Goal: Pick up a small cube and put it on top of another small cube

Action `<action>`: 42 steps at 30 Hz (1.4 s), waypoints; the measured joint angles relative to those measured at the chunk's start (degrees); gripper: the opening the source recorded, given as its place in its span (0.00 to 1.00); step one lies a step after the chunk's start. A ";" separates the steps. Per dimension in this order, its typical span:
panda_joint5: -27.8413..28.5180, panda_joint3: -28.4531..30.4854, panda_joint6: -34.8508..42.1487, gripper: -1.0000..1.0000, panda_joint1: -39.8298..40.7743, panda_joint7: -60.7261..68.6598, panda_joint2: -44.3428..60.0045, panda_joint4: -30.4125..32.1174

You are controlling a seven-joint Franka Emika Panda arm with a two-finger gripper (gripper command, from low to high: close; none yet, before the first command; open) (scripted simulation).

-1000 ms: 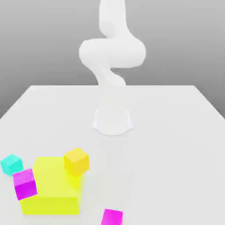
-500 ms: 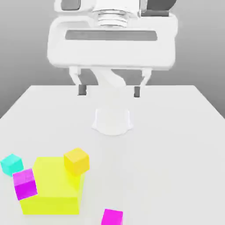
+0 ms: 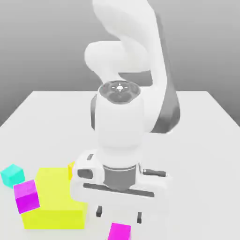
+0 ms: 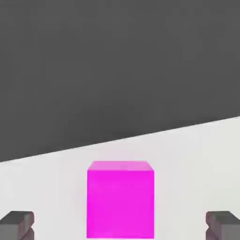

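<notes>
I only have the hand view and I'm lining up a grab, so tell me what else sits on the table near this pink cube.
Observer: In the exterior view, a big yellow block sits toward that view's left of your pink cube.
Operator: Report any other small cubes.
Observer: A purple cube rests on top of the yellow block, at its left edge.
Operator: Keep going.
Observer: A teal cube sits on the table just beyond that purple cube, further to the exterior view's left.
Operator: Confirm where my pincer stands.
Observer: The pincer is open and hangs just above your pink cube, one finger off to each side.
</notes>
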State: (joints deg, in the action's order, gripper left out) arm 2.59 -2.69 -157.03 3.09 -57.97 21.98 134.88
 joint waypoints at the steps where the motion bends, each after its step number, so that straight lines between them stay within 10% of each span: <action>1: 0.17 0.19 -1.58 0.50 -0.15 -0.15 2.08 -0.40; 2: 0.37 0.39 -3.18 0.50 -0.31 -0.31 4.14 -0.81; 3: 0.53 0.45 -4.18 0.00 -0.33 -0.43 5.45 -1.08; 15: -0.41 -0.23 2.75 0.00 0.42 -0.12 -3.67 1.10; 33: -1.11 5.83 18.04 0.00 9.72 -20.92 -40.69 22.75; 38: -1.30 6.08 8.60 0.00 10.35 -21.85 -34.22 25.71; 39: -1.35 6.20 6.75 1.00 10.23 -21.85 -32.71 26.07; 42: -1.35 6.20 6.75 1.00 10.23 -21.85 -32.71 26.07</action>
